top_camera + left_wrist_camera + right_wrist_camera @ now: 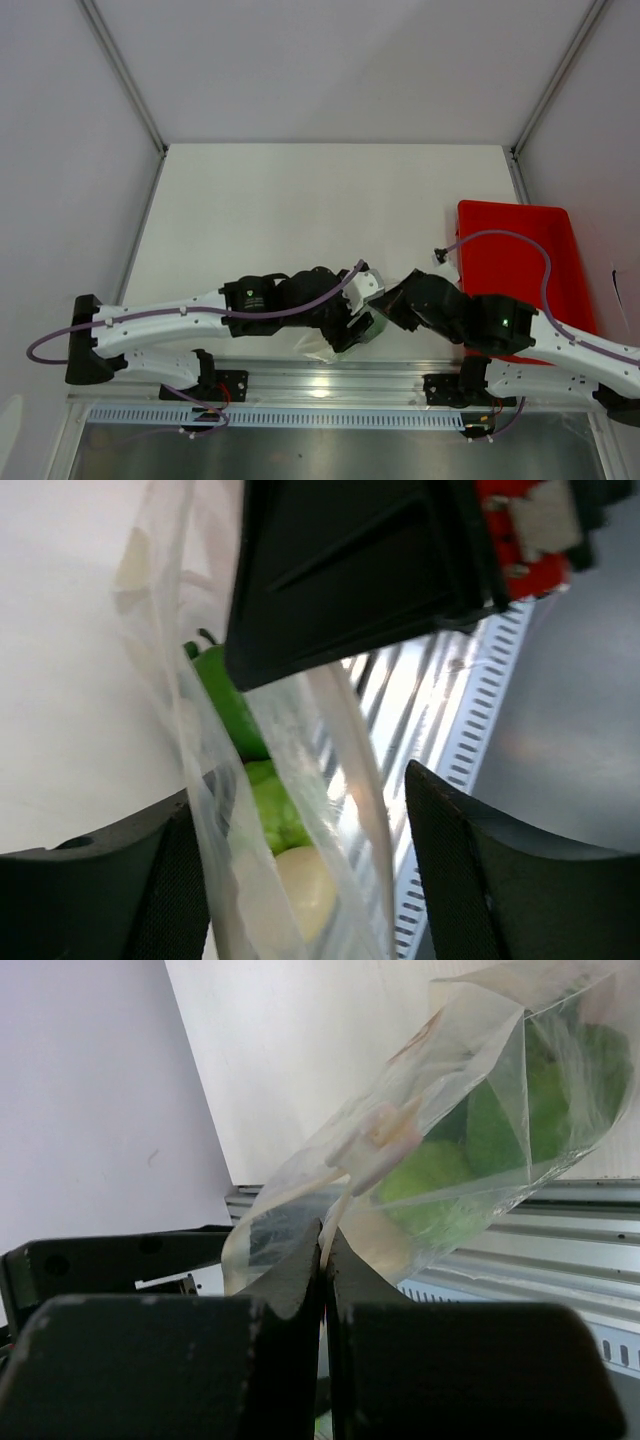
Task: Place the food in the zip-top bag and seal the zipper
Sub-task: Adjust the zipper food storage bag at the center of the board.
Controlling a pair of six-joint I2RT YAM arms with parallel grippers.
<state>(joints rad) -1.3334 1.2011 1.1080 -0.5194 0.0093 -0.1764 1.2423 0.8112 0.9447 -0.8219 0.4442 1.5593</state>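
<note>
The zip-top bag (480, 1080) hangs in the air between both grippers above the table's front edge. My right gripper (325, 1235) is shut on the bag's mouth edge, by the whitish zipper strip (375, 1145). Inside the bag are a bright green piece (430, 1175), a darker green piece (500, 1120) and the whitish ball (305, 890). The purple piece is not visible. My left gripper (300, 820) is open, with the bag (250, 810) between its wide-apart fingers. In the top view the left gripper (360, 325) and right gripper (385, 305) meet, hiding most of the bag (322, 348).
A red tray (515, 260) lies at the right side of the table. A slotted aluminium rail (320, 385) runs along the front edge just below the bag. The right gripper's black body (350, 570) fills the top of the left wrist view.
</note>
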